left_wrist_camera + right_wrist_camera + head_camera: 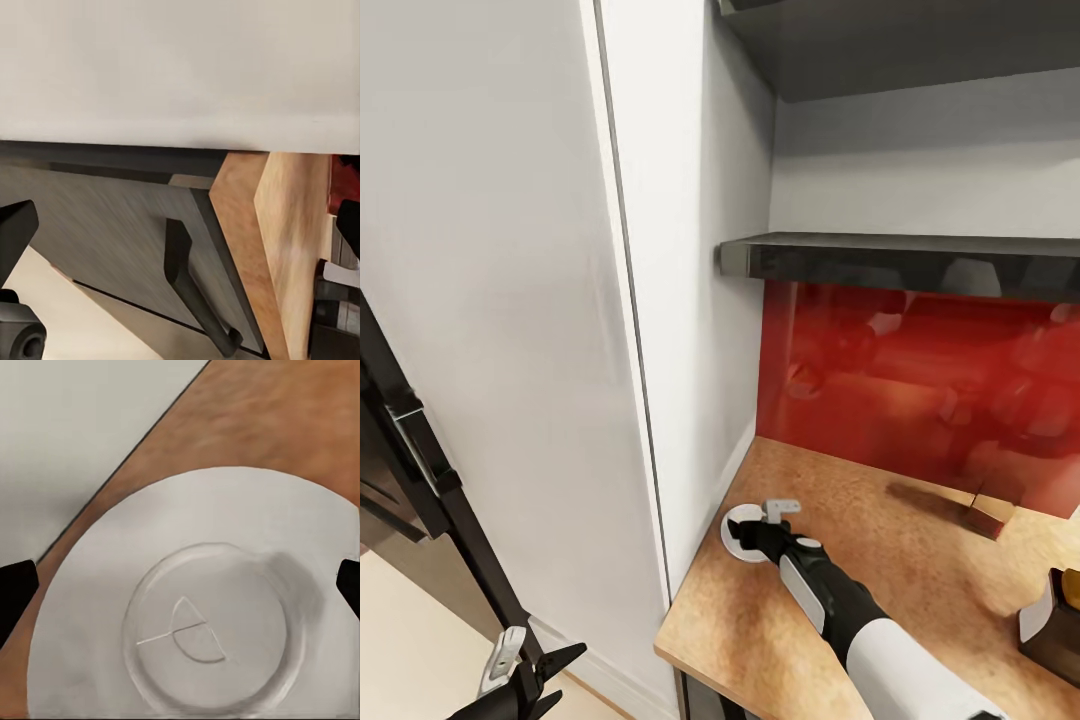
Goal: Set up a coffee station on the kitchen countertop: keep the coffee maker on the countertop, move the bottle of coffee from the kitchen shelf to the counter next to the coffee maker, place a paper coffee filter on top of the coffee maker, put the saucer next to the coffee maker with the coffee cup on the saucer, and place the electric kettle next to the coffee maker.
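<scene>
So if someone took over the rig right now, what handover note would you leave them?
Right gripper: open, poised over the saucer, which lies on the countertop in the corner by the white wall panel; nothing held.
Left gripper: open, empty, low beside the cabinet front.
Shelf: above the red backsplash; no bottle seen on it.
Done: nothing confirmed; coffee maker, kettle, cup and filter not identifiable here.
Left: grasp the saucer, take it to the coffee maker, then cup, bottle, filter, kettle.

The right arm point(880, 625) is a white shell narrowing to a black wrist with a grey panel (gripper point(760, 528) fingers black).
</scene>
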Motion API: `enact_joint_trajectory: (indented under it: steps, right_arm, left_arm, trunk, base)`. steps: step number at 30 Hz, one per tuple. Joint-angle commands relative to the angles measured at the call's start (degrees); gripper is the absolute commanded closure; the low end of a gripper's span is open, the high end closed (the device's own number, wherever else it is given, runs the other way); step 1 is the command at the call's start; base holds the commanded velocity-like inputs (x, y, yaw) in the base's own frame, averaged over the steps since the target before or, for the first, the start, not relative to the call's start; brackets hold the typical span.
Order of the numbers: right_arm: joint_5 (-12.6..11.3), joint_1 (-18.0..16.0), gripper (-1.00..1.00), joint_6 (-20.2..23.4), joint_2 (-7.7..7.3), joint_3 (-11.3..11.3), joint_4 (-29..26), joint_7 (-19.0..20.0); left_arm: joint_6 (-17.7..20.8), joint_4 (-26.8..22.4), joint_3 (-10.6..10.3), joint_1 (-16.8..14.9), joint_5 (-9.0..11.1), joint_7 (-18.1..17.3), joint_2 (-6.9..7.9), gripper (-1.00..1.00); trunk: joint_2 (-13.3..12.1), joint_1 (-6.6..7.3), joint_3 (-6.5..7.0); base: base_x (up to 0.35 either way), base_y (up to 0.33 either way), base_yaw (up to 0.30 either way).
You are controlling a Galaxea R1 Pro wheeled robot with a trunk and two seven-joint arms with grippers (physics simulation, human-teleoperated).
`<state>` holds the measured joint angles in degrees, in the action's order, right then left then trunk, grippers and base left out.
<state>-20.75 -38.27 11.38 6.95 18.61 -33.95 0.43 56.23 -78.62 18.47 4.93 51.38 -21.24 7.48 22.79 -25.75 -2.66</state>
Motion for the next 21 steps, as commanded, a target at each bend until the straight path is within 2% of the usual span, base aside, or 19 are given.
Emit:
enact_joint_trajectory:
  steps: [1,11,21]
  right_arm:
    - [-0.26,-0.05,-1.00,0.23,-0.01,0.10,0.32,0.01]
    - [-0.26,-0.05,-1.00,-2.81,0.08,0.11,1.97,0.07]
    - [-0.26,-0.05,-1.00,-3.28,0.16,0.11,3.12,0.07]
  left_arm:
    - [0.20,-0.04,0.08,-0.01,-0.31,-0.38,0.00,-1.00]
    - [0.20,-0.04,0.08,-0.01,-0.32,-0.38,-0.01,-1.00]
    - [0.20,-0.04,0.08,-0.01,-0.30,-0.38,-0.01,-1.00]
  trunk:
    - [0.12,-0.04,-0.12]
    - [0.12,-0.04,-0.12]
    - [0.12,-0.04,-0.12]
  base:
    - [0.000,0.000,0.000]
    - [0.000,0.000,0.000]
    - [0.000,0.000,0.000]
